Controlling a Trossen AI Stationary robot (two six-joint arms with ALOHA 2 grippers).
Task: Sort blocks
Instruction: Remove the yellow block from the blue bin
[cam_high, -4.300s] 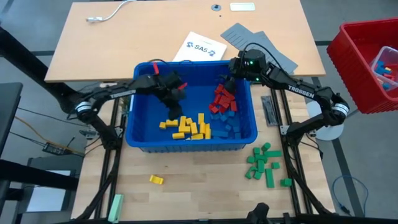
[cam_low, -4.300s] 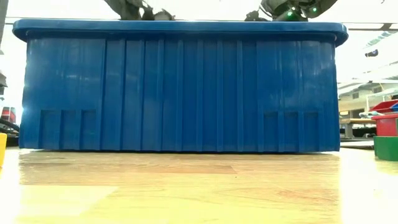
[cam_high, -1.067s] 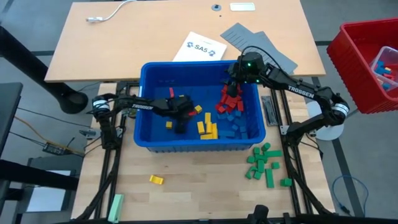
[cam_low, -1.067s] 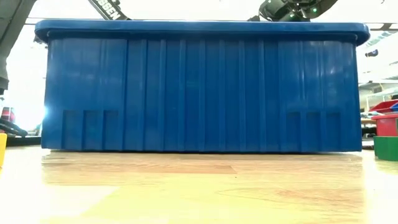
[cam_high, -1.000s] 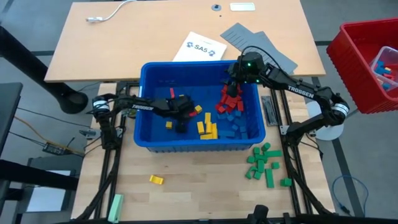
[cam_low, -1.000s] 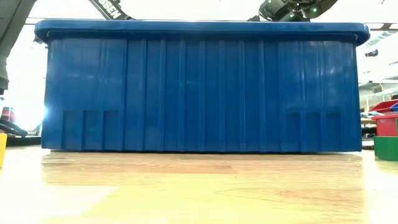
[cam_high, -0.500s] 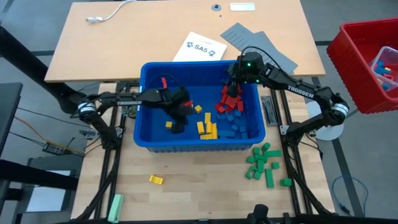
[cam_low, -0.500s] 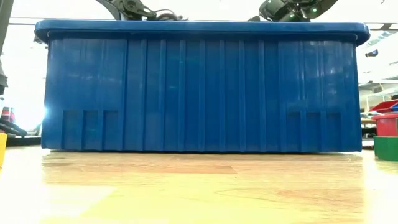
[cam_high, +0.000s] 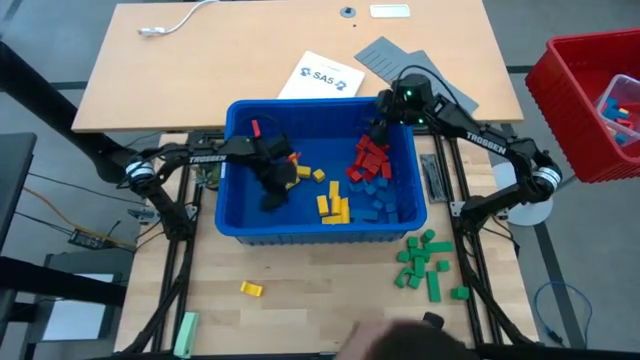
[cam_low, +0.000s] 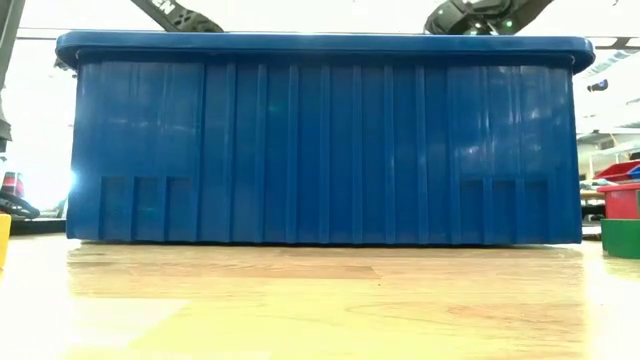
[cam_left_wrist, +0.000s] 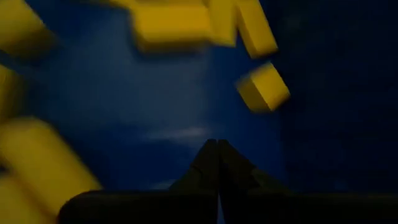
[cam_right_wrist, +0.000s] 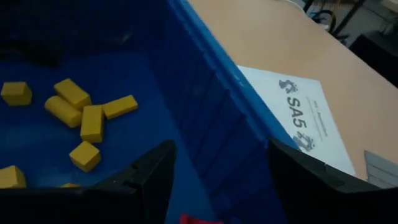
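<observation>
Yellow blocks now scattered inside blue bin. Left hand lowered, pinched shut, empty. Right hand spread wide above red blocks, holding nothing. Sorting unfinished.

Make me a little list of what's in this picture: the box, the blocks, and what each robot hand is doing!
bin: blue, on the table
in bin: yellow blocks, red blocks, blue blocks
outside bin: green blocks at its right front; one yellow block at its left front
left hand: shut, empty, low in bin beside the yellows
right hand: open, over the reds
</observation>
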